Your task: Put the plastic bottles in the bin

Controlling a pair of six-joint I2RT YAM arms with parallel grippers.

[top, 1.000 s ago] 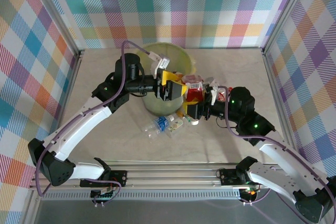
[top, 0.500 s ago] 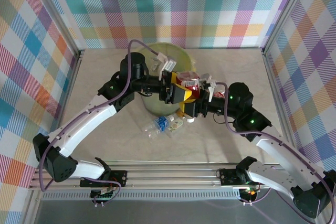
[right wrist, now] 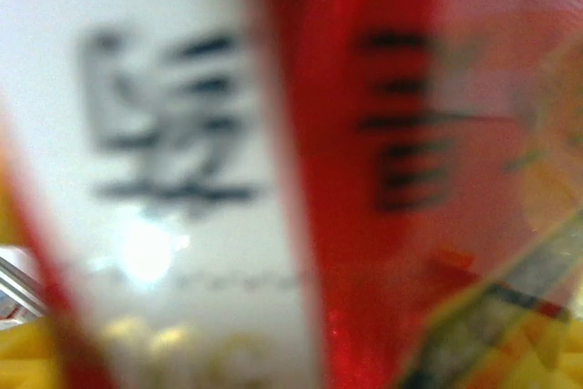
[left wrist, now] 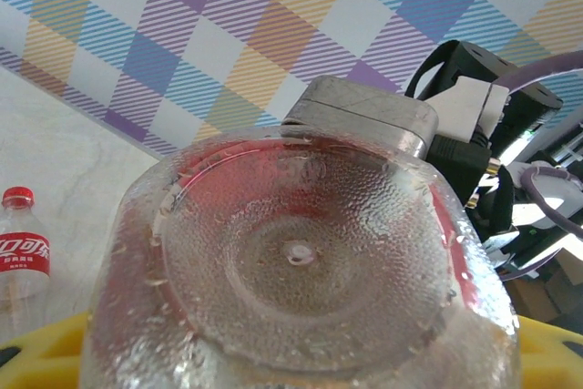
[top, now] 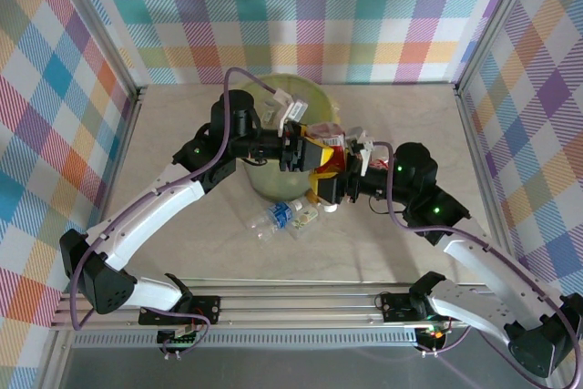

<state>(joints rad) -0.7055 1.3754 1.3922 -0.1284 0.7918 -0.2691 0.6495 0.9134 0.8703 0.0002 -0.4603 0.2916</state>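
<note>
Bottles lay loose on the table just before the bin; a dropped one could scatter them. Right gripper was releasing the red-labelled bottle over the near-right rim; left gripper flanked its base, clamped or not I could not tell. Opposed pulls or slick plastic might tip it outside. Base round, dimpled, beaded with droplets. Bin round, pale green, thin bag lining.

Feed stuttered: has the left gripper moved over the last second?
Yes. The left gripper moved right, above the bin, toward the red-labelled bottle.
</note>
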